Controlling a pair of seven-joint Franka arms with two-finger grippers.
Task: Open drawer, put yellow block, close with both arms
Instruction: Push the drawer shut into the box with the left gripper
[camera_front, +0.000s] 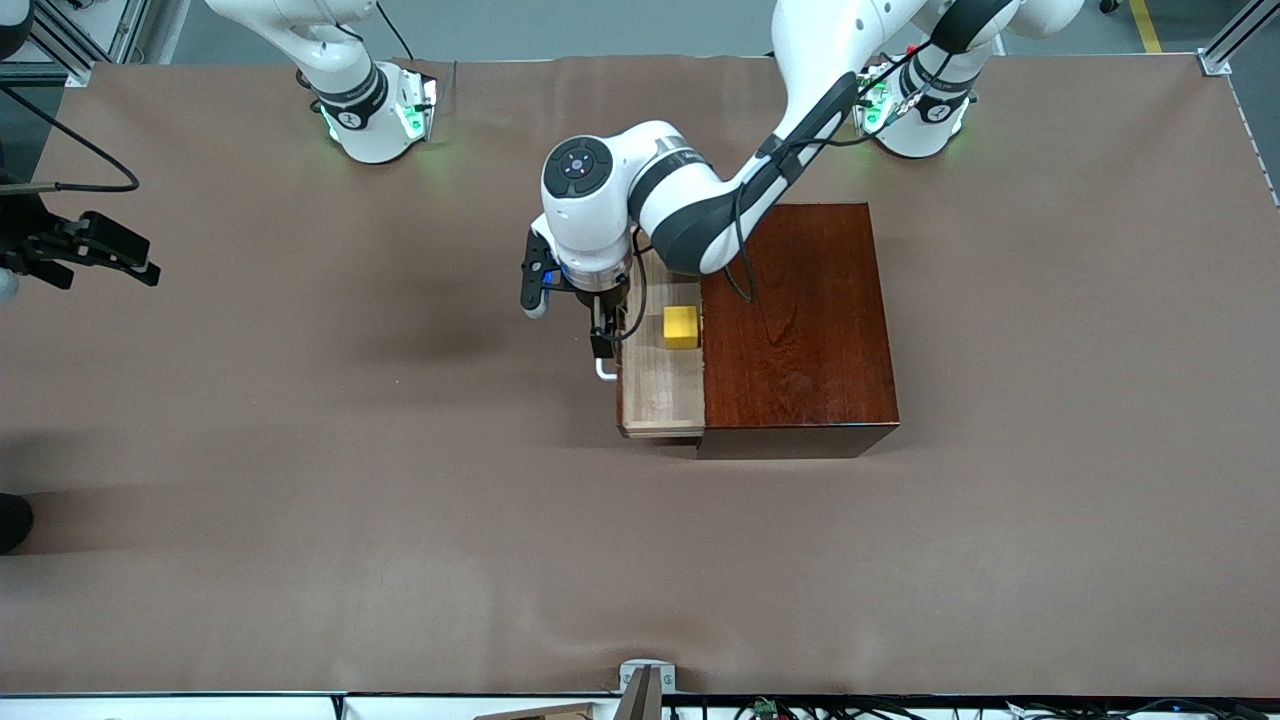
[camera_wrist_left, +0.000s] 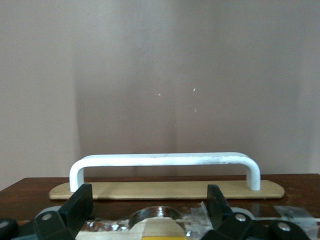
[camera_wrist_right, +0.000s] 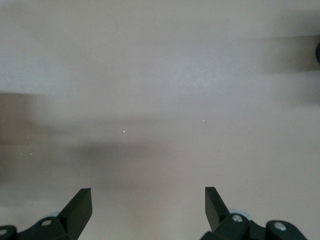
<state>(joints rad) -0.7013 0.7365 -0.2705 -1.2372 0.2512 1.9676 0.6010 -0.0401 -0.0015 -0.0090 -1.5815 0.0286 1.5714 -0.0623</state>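
The drawer (camera_front: 655, 400) stands pulled out of the dark mahogany box (camera_front: 800, 330) toward the right arm's end of the table. The yellow block (camera_front: 681, 327) lies in the drawer's light wood tray, close to the box. My left gripper (camera_front: 603, 345) hangs over the drawer's front with its fingers open and empty. In the left wrist view its gripper (camera_wrist_left: 150, 192) sits just short of the white handle (camera_wrist_left: 165, 160) and is not closed on it. My right gripper (camera_front: 148, 270) waits open and empty above bare table at its arm's end; the right wrist view (camera_wrist_right: 148, 192) shows only table.
The brown table cover (camera_front: 400, 480) spreads around the box. The handle's end (camera_front: 606, 372) sticks out from the drawer front toward the right arm's end. A grey bracket (camera_front: 645, 680) sits at the table edge nearest the front camera.
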